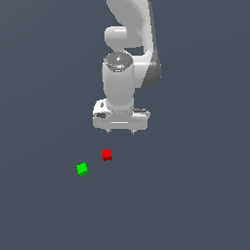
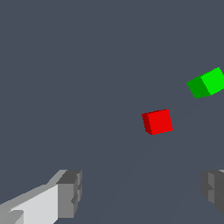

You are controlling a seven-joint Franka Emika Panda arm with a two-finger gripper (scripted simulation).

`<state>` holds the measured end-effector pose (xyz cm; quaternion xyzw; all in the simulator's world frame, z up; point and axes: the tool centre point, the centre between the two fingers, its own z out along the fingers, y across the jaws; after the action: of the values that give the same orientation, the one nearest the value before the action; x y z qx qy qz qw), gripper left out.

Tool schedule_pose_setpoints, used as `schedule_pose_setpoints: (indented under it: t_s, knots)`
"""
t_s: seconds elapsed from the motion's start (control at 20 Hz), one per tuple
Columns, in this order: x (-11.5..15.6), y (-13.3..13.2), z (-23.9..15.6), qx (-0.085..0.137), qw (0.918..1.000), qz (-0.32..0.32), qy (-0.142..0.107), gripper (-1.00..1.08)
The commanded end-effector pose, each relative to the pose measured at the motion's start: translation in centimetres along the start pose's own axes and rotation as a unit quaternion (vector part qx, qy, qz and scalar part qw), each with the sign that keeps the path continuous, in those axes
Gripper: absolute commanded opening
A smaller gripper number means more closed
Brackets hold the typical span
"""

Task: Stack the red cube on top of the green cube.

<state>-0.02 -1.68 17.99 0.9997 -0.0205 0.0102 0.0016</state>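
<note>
No part of the stacking is done yet. The red cube [image 1: 107, 155] is seen resting on the dark floor [image 1: 195, 205], untouched, and the green cube [image 1: 82, 169] lies near it, apart from it, toward the exterior view's left and a little nearer the camera. Nothing is stacked on the green cube.

The gripper [image 1: 120, 132] is held above the floor, beyond the red cube and slightly toward the exterior view's right of it, not over it. In the wrist view its fingers [image 2: 70, 192] are spread wide apart, with nothing between them; both cubes are seen ahead of them.

Everything is judged to be left: the gripper must be brought over the red cube, lowered, closed on it, then the cube lifted and set on the green cube.
</note>
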Motion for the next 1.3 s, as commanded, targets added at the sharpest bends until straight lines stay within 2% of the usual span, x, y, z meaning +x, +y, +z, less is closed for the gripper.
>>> schedule_pose_setpoints:
  t_s: [0.0, 0.45, 1.25]
  knots:
    - [0.0, 0.0, 0.0, 0.0, 1.0, 0.0, 0.0, 1.0]
    - [0.3, 1.2, 1.8, 0.0, 0.9998, -0.018, -0.002, 1.0]
    - [2.4, 6.5, 10.3, 0.003, 0.9951, -0.098, -0.009, 1.0]
